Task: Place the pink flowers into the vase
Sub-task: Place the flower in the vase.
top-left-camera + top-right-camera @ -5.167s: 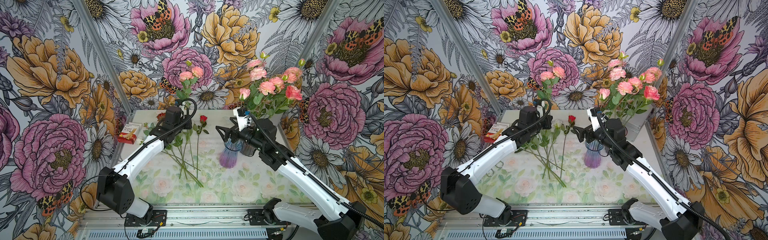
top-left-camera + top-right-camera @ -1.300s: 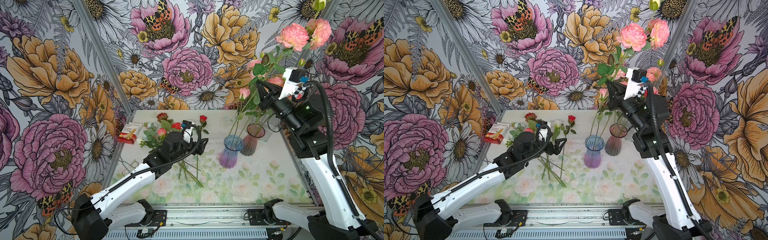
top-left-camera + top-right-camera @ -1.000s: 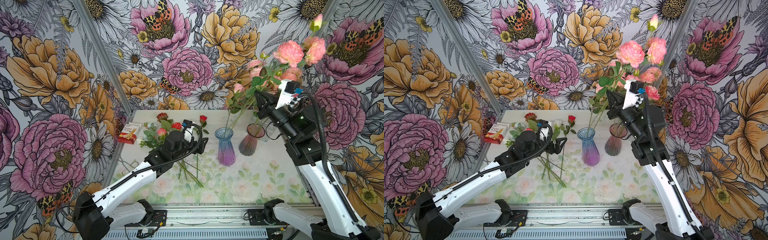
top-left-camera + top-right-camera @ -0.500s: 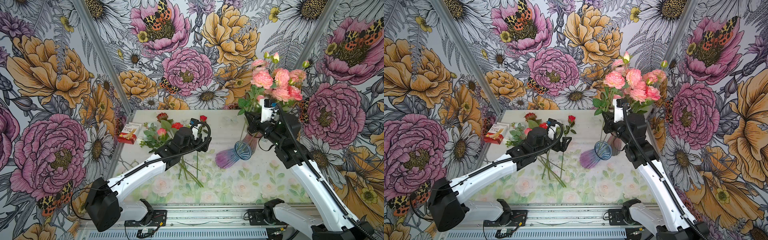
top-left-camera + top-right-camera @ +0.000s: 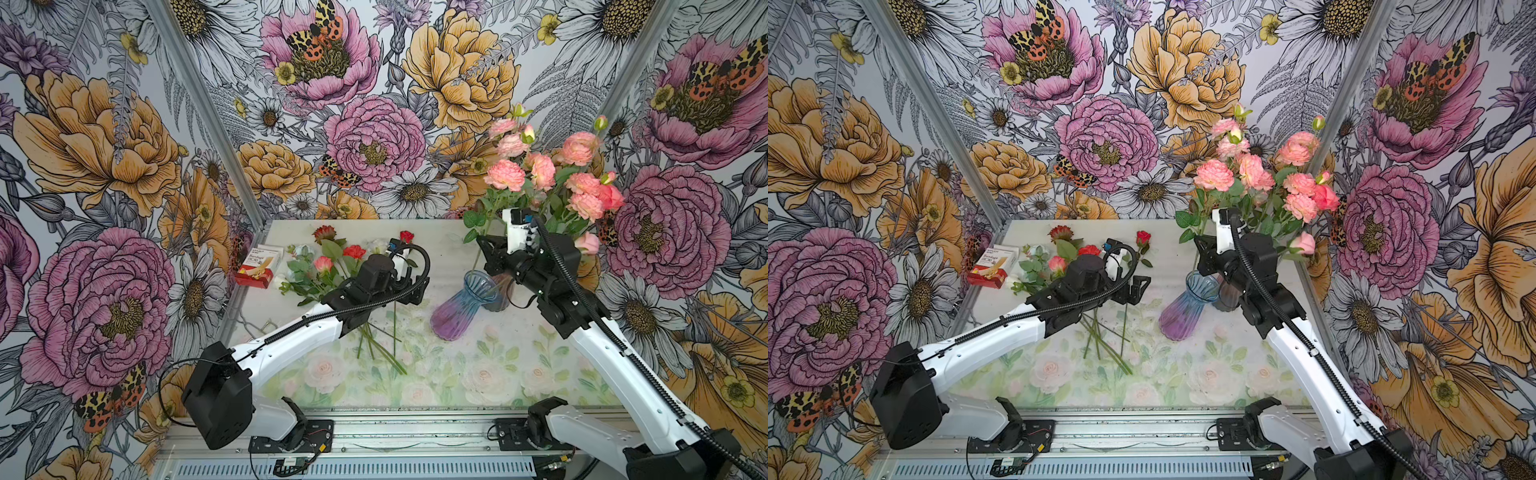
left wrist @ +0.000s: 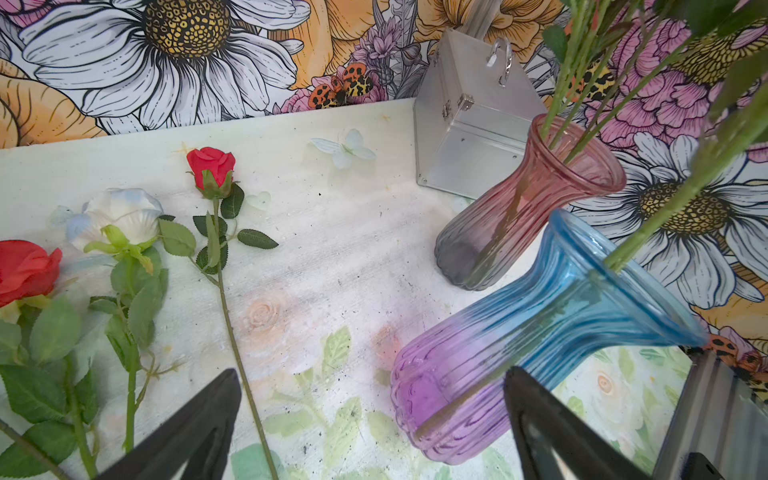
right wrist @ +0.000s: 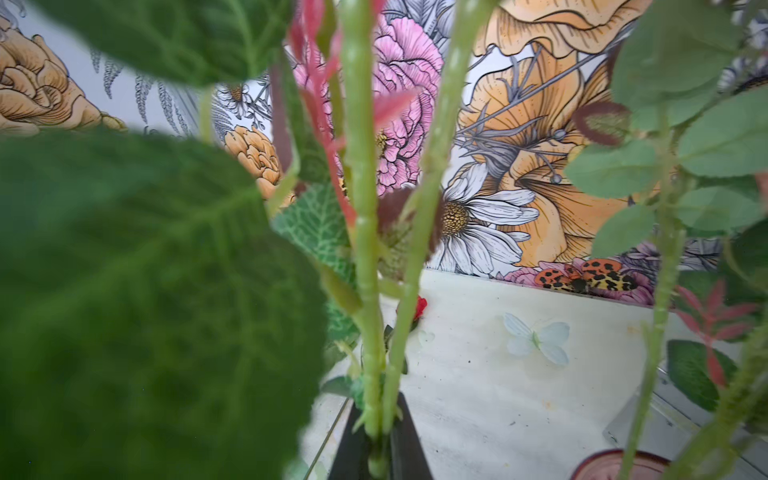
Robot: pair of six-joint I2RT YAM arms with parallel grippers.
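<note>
The pink flowers (image 5: pixel 540 178) stand in a tall bunch over the back right corner of the tabletop (image 5: pixel 457 374), blooms high. Several stems drop into the pink-and-grey vase (image 6: pixel 515 220). The right fingers (image 7: pixel 411 449) are clenched on two of the green stems. One stem runs into the mouth of the blue-and-purple vase (image 5: pixel 459 311), which leans steeply toward the bunch, just in front of the other vase. The left fingers (image 6: pixel 187 436) are spread wide with nothing between them, hovering near the tilted vase's base. Red roses (image 5: pixel 354 251) and a white rose (image 6: pixel 120 216) lie toward the back left.
</note>
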